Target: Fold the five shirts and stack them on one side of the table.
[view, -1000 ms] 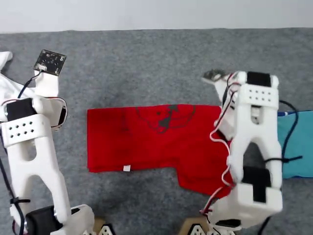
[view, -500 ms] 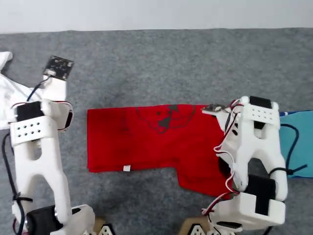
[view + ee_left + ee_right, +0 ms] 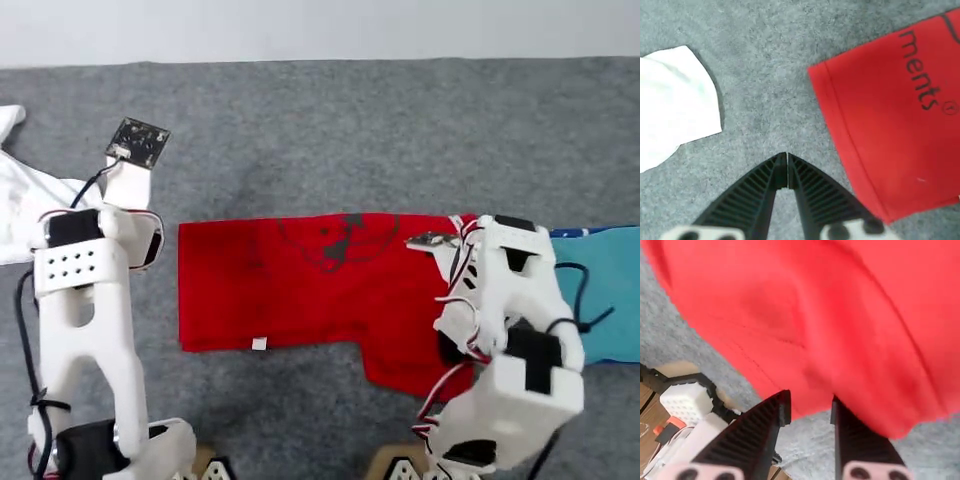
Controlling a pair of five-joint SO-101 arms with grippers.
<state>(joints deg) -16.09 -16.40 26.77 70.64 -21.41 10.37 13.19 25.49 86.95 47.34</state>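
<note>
Since a sec ago the right arm has pulled back toward its base and dropped lower over the red shirt, while the left arm has eased a bit to the right, toward the shirt's left edge. Right claw: jaws apart w/ a clear gap, nothing pinched that I can see. It hangs close over the shirt's near edge, w/ red cloth behind both tips and grey table cover just past the hem. A white base block sits at the table edge below it. Left claw: jaws closed, tips meeting, empty. It's over the bare grey table, between the white shirt and the red shirt's corner, touching neither. The red shirt lies flat mid-table, approx centred between the two arms. It's partly folded: a wide rectangle w/ one flap sticking out toward the near edge on the right side, partly under the right arm. A dark print sits along its far edge, and a small white tag along its near edge. The white shirt is bunched at the table's left edge, well apart from the red one. A light blue shirt lies at the right edge, just beside the right arm; can't tell if it touches the red one, as the arm covers the spot.
</note>
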